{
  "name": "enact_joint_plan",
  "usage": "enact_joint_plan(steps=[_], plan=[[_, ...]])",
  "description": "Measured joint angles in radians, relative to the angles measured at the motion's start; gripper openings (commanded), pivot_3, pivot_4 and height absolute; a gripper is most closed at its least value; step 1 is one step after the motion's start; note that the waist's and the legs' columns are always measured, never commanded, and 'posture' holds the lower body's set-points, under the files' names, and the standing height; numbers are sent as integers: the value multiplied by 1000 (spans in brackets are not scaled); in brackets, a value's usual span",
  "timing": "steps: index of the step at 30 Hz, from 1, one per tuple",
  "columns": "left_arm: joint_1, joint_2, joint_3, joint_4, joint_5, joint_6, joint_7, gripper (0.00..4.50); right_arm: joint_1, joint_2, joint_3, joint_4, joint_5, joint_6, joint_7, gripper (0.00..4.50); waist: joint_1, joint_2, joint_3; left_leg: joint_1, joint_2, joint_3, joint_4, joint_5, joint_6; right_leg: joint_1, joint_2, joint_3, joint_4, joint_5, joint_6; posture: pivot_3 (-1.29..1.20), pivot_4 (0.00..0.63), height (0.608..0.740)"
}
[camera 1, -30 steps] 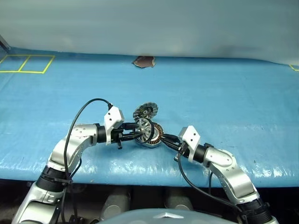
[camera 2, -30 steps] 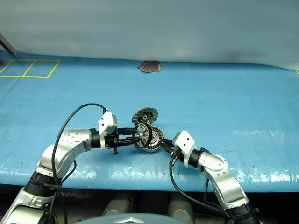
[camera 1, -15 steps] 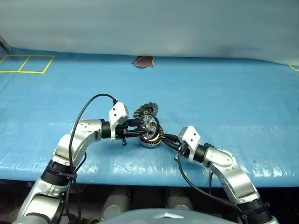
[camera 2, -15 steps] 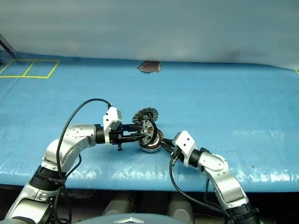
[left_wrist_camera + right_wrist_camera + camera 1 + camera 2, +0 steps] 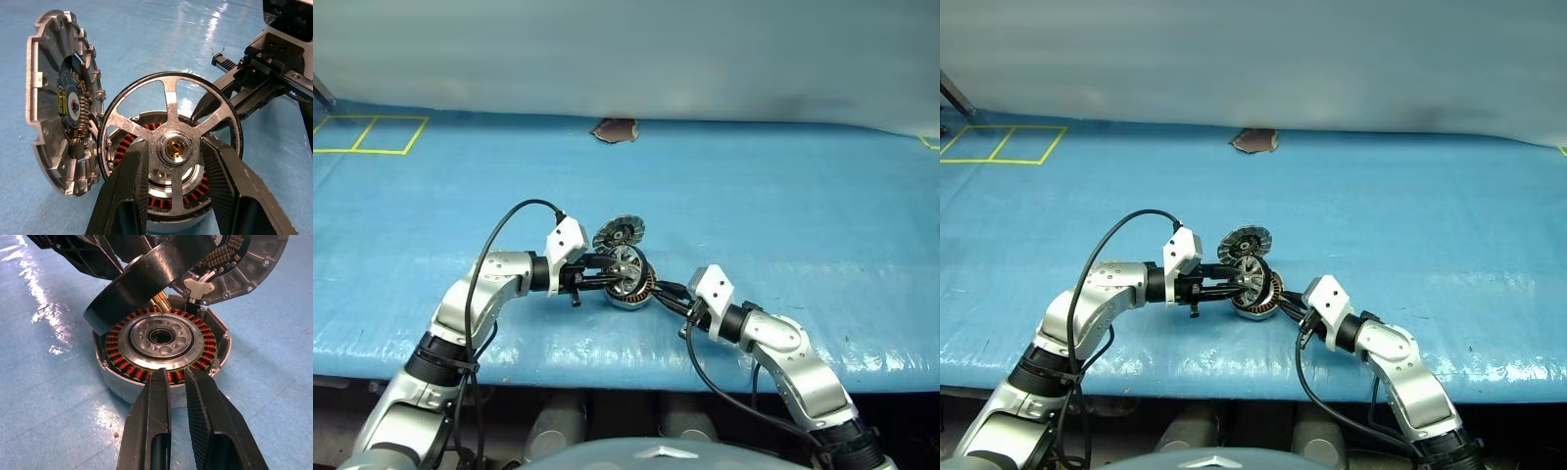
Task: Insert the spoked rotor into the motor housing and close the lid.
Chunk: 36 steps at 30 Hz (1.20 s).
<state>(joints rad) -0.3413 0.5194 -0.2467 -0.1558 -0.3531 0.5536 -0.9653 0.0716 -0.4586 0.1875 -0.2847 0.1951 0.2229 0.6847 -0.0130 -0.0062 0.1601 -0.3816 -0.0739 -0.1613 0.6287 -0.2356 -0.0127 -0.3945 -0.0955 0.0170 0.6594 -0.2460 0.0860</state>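
Between the fingers of our left end effector [image 5: 173, 193] the spoked rotor [image 5: 171, 147] is clamped at its hub, now carried from the housing's left side to tilt over the motor housing [image 5: 164, 345], unseated. Our right end effector [image 5: 177, 404], clenched empty, steadies the housing's near wall. Beyond, the lid [image 5: 61, 105] stands open on the blue bench [image 5: 783, 196].
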Motion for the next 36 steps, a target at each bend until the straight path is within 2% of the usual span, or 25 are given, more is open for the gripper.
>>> enact_joint_plan(steps=[6,9,12,22,36], plan=[[-14,3,-15,7,14,-1,-26,1692,3,0,1,-2,-7,-1,-8,598,0,0,0,1,0,0,0,0,0,1,0,0,0,0,0,0,150,740],[-26,3,-21,29,30,-4,-35,2288,4,0,1,-3,-11,-1,-11,598,0,0,0,1,0,0,0,0,0,2,0,0,0,-1,2,0,150,740],[-26,1,-32,52,56,-4,-20,3270,6,0,0,-3,-15,-2,-15,598,-1,0,0,1,0,0,0,0,0,1,0,0,0,-1,2,0,150,740],[-22,-24,-4,52,18,1,-11,3270,7,-4,1,-11,-38,5,-34,598,0,0,0,1,0,-1,0,0,0,1,0,0,0,-1,2,0,150,740],[76,-6,43,2,-22,10,13,3270,20,-58,0,-116,-75,108,-56,598,2,0,0,1,1,-1,0,0,0,1,0,0,0,-1,2,0,150,740]])
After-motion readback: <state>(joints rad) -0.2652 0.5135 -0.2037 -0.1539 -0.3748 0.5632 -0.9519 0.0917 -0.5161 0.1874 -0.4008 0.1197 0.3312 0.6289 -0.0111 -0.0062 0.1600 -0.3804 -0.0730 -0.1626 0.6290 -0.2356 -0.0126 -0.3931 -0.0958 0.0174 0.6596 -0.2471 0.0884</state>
